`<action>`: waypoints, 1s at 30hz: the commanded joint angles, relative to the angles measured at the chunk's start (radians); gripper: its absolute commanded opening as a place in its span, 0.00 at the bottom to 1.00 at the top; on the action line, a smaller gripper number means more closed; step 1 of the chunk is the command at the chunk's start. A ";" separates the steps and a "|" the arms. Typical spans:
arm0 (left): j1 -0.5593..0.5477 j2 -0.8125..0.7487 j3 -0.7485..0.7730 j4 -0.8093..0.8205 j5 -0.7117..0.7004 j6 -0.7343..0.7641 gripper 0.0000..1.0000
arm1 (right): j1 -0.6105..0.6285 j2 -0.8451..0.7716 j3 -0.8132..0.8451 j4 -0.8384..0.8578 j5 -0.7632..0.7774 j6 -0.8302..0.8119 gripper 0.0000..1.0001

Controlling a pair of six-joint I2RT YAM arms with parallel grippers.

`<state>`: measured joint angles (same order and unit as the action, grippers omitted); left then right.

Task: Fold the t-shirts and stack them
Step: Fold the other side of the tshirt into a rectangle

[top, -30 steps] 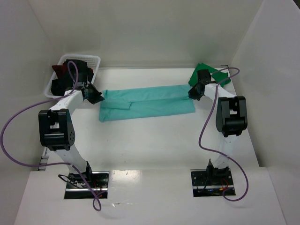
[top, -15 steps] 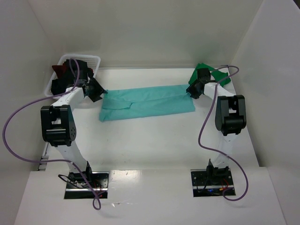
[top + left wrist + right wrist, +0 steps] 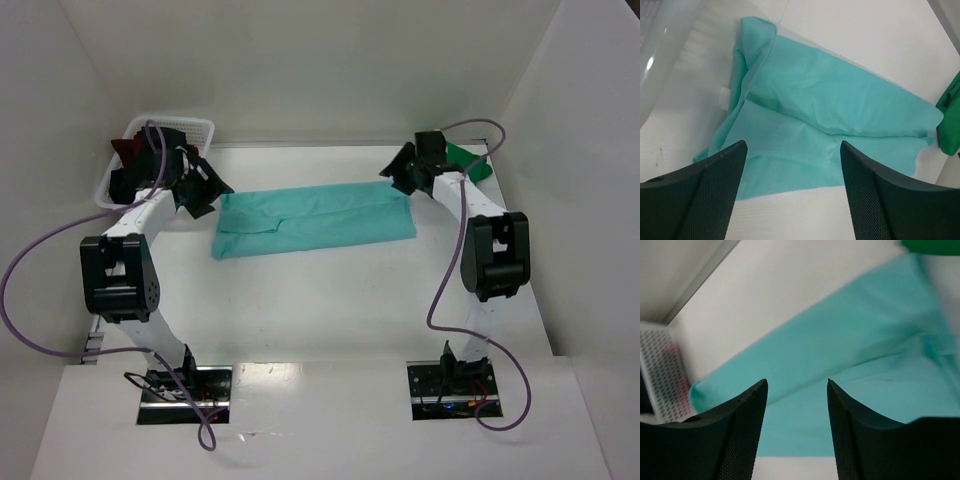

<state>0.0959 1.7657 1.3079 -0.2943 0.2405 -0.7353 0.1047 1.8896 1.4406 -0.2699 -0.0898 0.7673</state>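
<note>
The left arm [image 3: 120, 275] rises from its base at the lower left of the top view. It bends at a black elbow block and runs its forearm up toward the upper left of the frame. Its wrist sits just beside the white lattice basket [image 3: 200, 126], which holds black and dark red shirts [image 3: 172, 138]. The left gripper [image 3: 205, 185] points rightward at the left end of the teal t-shirt [image 3: 315, 218]. Its jaws are spread wide with nothing between them. In the left wrist view the two black fingers frame the lower part of the picture, left gripper [image 3: 792, 145] above the cloth and not touching it.

The right arm [image 3: 495, 255] stands at the lower right. Its elbow block is at mid-height and its forearm slants up and left. The right gripper [image 3: 400, 172] hangs over the far right corner of the teal t-shirt, jaws apart and empty. In the right wrist view, right gripper [image 3: 796, 382], the fingers stand clear of the fabric below.

The teal t-shirt lies on the white table [image 3: 330, 300] as a long folded band across the upper middle of the top view, between the two grippers. Its overlapping layers and a crease show in the left wrist view [image 3: 830, 100] and the right wrist view [image 3: 850, 340]. The green t-shirt [image 3: 468, 160] lies at the upper right behind the right wrist, close to the teal one's right end.
</note>
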 commanded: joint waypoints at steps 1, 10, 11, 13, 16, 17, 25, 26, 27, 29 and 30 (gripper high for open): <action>0.007 -0.097 -0.058 0.004 0.010 0.027 0.83 | 0.099 -0.023 0.086 0.083 -0.128 -0.029 0.57; 0.007 -0.043 -0.111 0.004 0.010 0.036 0.78 | 0.338 0.209 0.240 0.083 -0.225 -0.019 0.57; 0.007 -0.043 -0.102 0.004 0.010 0.046 0.77 | 0.349 0.226 0.266 0.083 -0.225 -0.019 0.57; 0.007 -0.022 -0.102 0.004 -0.001 0.047 0.77 | 0.380 0.273 0.291 0.083 -0.238 -0.019 0.56; 0.007 0.000 -0.102 0.004 -0.001 0.057 0.76 | 0.409 0.328 0.333 0.083 -0.238 -0.019 0.56; 0.016 0.000 -0.102 0.004 -0.001 0.057 0.76 | 0.423 0.344 0.355 0.074 -0.238 -0.019 0.56; 0.016 0.049 -0.093 0.004 -0.001 0.066 0.73 | 0.443 0.414 0.397 0.063 -0.249 0.012 0.53; 0.016 0.049 -0.093 0.004 -0.001 0.076 0.73 | 0.452 0.414 0.397 0.063 -0.249 0.012 0.53; 0.016 0.060 -0.093 0.004 -0.001 0.076 0.72 | 0.452 0.414 0.397 0.063 -0.249 0.012 0.53; 0.016 0.073 -0.093 0.004 0.011 0.076 0.72 | 0.463 0.405 0.385 0.072 -0.249 0.023 0.53; 0.016 0.083 -0.093 0.004 0.022 0.076 0.71 | 0.473 0.405 0.385 0.072 -0.258 0.023 0.53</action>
<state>0.1059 1.7988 1.2045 -0.2985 0.2375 -0.6804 0.5449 2.3009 1.7824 -0.2176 -0.3283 0.7734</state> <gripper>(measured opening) 0.710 0.529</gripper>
